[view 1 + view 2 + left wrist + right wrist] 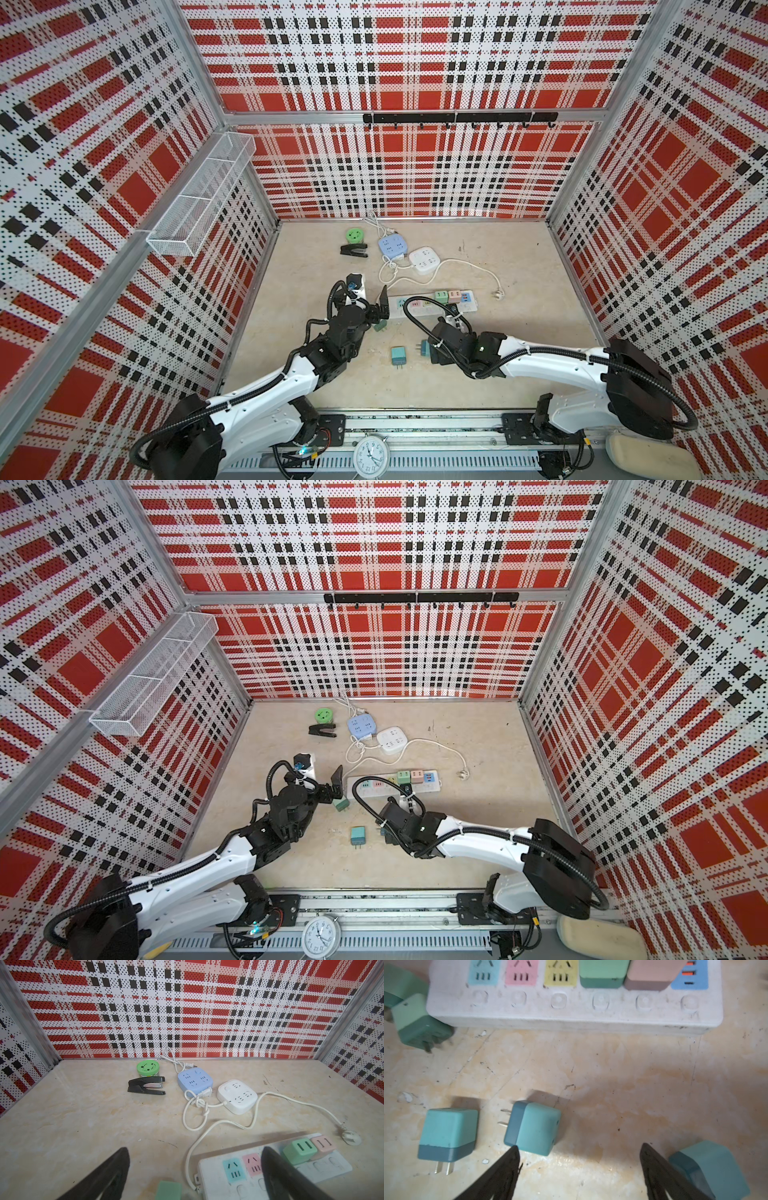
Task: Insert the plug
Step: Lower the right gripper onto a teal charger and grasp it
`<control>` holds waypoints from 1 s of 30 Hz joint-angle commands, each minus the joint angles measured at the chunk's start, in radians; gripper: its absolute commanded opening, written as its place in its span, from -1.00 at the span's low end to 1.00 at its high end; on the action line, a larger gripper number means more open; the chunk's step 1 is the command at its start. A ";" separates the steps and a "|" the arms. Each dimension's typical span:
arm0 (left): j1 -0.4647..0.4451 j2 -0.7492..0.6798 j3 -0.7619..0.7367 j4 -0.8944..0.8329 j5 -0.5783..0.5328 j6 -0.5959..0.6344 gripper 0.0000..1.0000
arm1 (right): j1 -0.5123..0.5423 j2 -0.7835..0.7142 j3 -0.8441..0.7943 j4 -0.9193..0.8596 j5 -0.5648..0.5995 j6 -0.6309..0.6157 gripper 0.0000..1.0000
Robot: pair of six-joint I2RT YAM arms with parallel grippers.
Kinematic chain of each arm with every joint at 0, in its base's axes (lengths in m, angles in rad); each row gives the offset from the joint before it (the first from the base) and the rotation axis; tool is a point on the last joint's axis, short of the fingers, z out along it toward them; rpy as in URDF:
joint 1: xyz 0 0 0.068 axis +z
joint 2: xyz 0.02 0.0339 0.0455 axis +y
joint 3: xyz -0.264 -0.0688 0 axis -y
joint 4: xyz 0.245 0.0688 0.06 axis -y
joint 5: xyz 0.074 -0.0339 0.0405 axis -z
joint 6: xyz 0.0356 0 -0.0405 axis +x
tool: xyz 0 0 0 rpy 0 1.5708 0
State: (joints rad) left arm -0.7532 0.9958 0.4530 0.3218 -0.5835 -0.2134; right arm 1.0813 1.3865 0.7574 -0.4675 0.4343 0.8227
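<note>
The white power strip point(467, 306) point(571, 1014) lies mid-table, with a green cube point(440, 296) and a pink cube point(454, 296) plugged into it. My right gripper point(580, 1159) is open and empty just above the table. A teal plug point(533, 1128) lies on its side by one fingertip. A second teal plug point(447, 1134) and a third point(710, 1172) lie to either side. My left gripper point(195, 1169) point(382, 309) is wide open at the strip's cord end. A green plug point(168, 1190) point(380, 327) lies low between its fingers, untouched.
Behind the strip are a blue socket cube point(392, 245), a white socket cube point(424, 259), tangled white cord ending in a loose plug point(498, 294), a black stapler point(354, 250) and a green tin point(354, 235). A wire basket point(199, 195) hangs on the left wall.
</note>
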 commanded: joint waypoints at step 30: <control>0.005 -0.019 -0.014 0.015 -0.012 -0.039 0.99 | -0.002 0.128 -0.040 0.055 -0.065 0.085 0.81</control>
State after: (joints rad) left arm -0.7528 0.9821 0.4450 0.3218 -0.5838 -0.2249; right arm 1.0706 1.5520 0.7406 -0.3813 0.3626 0.8639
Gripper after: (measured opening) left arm 0.991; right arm 0.903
